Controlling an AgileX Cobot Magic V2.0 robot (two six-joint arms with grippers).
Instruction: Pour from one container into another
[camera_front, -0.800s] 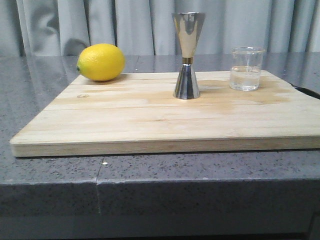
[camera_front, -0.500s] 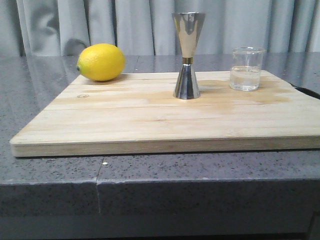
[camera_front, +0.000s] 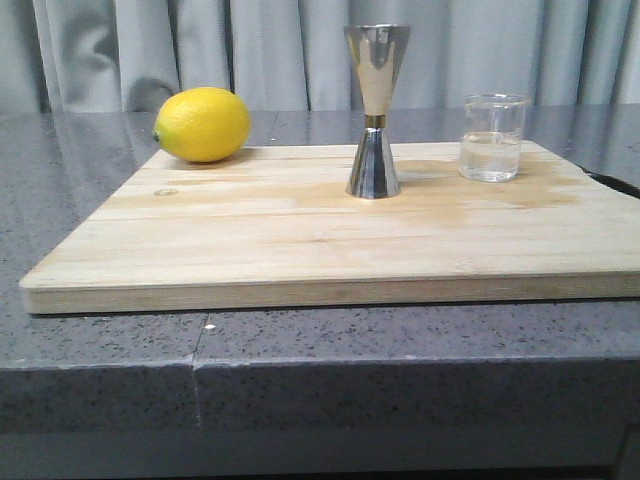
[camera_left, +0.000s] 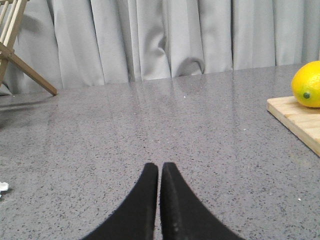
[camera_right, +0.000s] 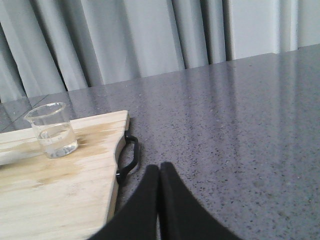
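Note:
A small clear glass beaker (camera_front: 493, 138) holding some clear liquid stands at the back right of the wooden board (camera_front: 300, 250); it also shows in the right wrist view (camera_right: 51, 130). To its left the tall steel hourglass jigger (camera_front: 375, 110) stands upright with a gold band at its waist. Neither gripper shows in the front view. My left gripper (camera_left: 159, 167) is shut and empty over the grey counter, left of the board. My right gripper (camera_right: 159, 168) is shut and empty over the counter, just right of the board's edge.
A yellow lemon (camera_front: 202, 124) lies on the board's back left corner, also seen as the lemon (camera_left: 308, 84). A black handle (camera_right: 127, 155) sticks out from the board's right edge. A wooden frame leg (camera_left: 20, 55) stands far left. Grey curtains close the back.

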